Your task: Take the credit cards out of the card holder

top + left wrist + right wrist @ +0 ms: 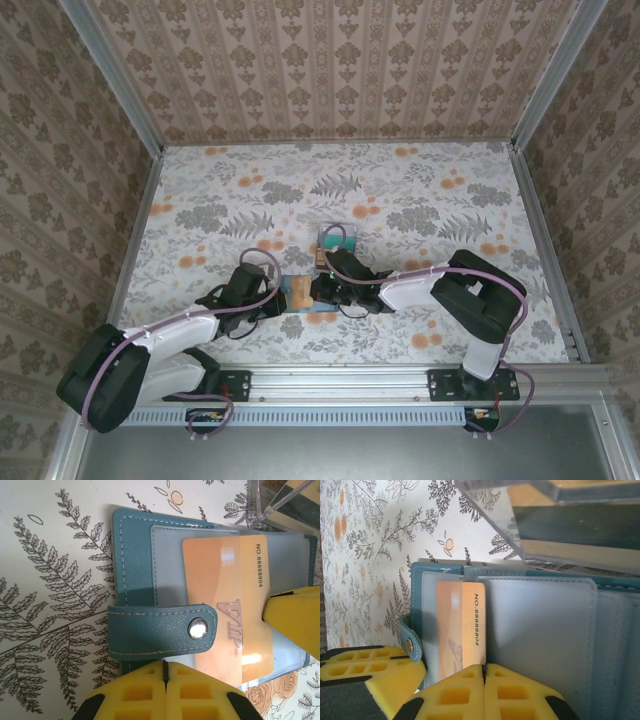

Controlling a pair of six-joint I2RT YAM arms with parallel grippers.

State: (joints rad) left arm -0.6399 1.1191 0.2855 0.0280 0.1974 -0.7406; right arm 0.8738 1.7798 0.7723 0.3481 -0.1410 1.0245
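Our left gripper (165,682), jaws closed on nothing, sits at the edge of the open card holder (132,555) on the desk (50,655). An orange credit card (220,580) juts from its pocket. Our right gripper (483,682) is closed on that card's edge.

White and black shells on left arm (170,335) and right arm (440,285), mauve cables (345,270) looped along; yellow gripper fingers (135,695), square hollows moulded in.
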